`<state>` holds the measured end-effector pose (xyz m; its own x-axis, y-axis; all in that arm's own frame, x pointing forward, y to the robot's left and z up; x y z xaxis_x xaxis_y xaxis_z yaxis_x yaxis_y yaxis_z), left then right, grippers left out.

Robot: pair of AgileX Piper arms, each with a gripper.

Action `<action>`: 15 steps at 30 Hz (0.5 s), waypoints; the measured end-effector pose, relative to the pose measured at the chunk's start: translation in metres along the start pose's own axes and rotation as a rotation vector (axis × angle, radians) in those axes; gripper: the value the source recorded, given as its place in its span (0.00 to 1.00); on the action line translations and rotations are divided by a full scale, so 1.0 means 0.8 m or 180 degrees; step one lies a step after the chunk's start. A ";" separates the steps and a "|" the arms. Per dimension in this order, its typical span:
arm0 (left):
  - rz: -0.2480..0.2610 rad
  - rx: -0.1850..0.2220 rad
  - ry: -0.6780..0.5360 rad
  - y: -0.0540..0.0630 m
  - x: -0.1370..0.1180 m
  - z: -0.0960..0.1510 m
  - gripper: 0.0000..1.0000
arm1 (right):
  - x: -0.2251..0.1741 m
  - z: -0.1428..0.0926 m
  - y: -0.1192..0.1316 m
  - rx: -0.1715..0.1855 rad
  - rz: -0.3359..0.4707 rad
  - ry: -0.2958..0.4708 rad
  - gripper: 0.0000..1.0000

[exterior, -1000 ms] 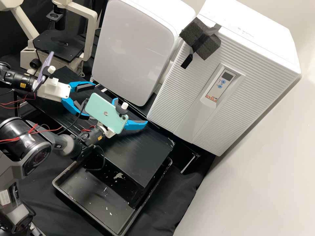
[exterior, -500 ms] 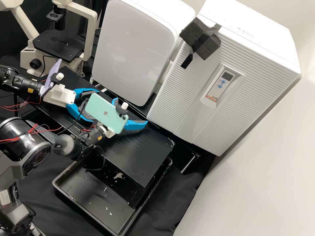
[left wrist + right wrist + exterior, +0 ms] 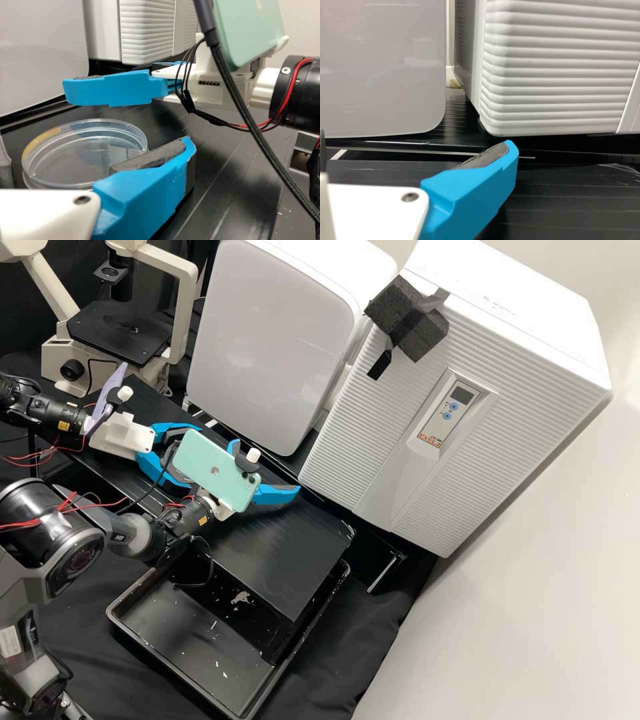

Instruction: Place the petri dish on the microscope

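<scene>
In the high view my left gripper (image 3: 190, 457) stands open low over the bench, partly behind the phone on the right arm. The left wrist view has the clear round petri dish (image 3: 75, 155) flat on the black surface, between the spread fingers of my left gripper (image 3: 95, 150); contact cannot be told. My right gripper (image 3: 268, 468) is open beside it in the high view, nothing seen between its fingers; the right wrist view shows that gripper (image 3: 415, 150) before the white appliances. The microscope (image 3: 120, 333), cream with a black stage, stands at the upper left.
Behind the grippers rise a white rounded appliance (image 3: 273, 340) and a ribbed white cabinet (image 3: 373, 427). A black tray (image 3: 193, 640) with pale scraps lies in front. The right arm's mint phone (image 3: 217, 470) and a dark cable (image 3: 250, 125) are close to the left gripper.
My left gripper has moved down and slightly right in the high view, its fingers still apart, slowing over the last half second. The right arm has kept still.
</scene>
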<state>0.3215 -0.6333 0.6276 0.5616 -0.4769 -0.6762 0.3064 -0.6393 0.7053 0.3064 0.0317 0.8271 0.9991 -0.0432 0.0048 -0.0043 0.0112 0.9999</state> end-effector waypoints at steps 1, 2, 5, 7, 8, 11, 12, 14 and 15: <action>0.0006 -0.0003 -0.0001 0.000 0.000 -0.001 1.00 | 0.000 0.000 0.000 0.0000 0.0000 0.0000 1.00; 0.0016 -0.0017 -0.0010 0.001 0.000 -0.001 1.00 | 0.000 0.000 0.000 0.0000 0.0000 0.0000 1.00; 0.0011 -0.0023 -0.0001 -0.001 0.000 -0.003 1.00 | 0.000 0.000 0.000 0.0000 0.0000 0.0000 1.00; 0.0019 -0.0018 -0.0016 -0.001 0.000 -0.002 1.00 | 0.000 0.000 0.000 0.0000 0.0000 0.0000 1.00; 0.0019 -0.0018 -0.0016 -0.001 0.000 -0.002 1.00 | 0.000 0.000 0.000 0.0000 0.0000 0.0000 1.00; 0.0014 -0.0020 -0.0015 -0.001 0.000 -0.002 1.00 | 0.000 0.000 0.000 0.0000 0.0000 0.0000 1.00; 0.0014 -0.0020 -0.0015 -0.001 0.000 -0.002 1.00 | 0.000 0.000 0.000 0.0000 0.0000 0.0000 1.00; 0.0016 -0.0021 -0.0017 -0.002 0.000 -0.002 1.00 | 0.000 0.000 0.000 0.0000 0.0000 0.0000 1.00; 0.0018 -0.0022 -0.0022 -0.002 0.001 -0.002 1.00 | 0.000 0.000 0.000 0.0000 0.0000 0.0000 1.00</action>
<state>0.3228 -0.6313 0.6264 0.5581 -0.4845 -0.6736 0.3087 -0.6323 0.7105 0.3064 0.0317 0.8271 0.9991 -0.0432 0.0048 -0.0043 0.0112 0.9999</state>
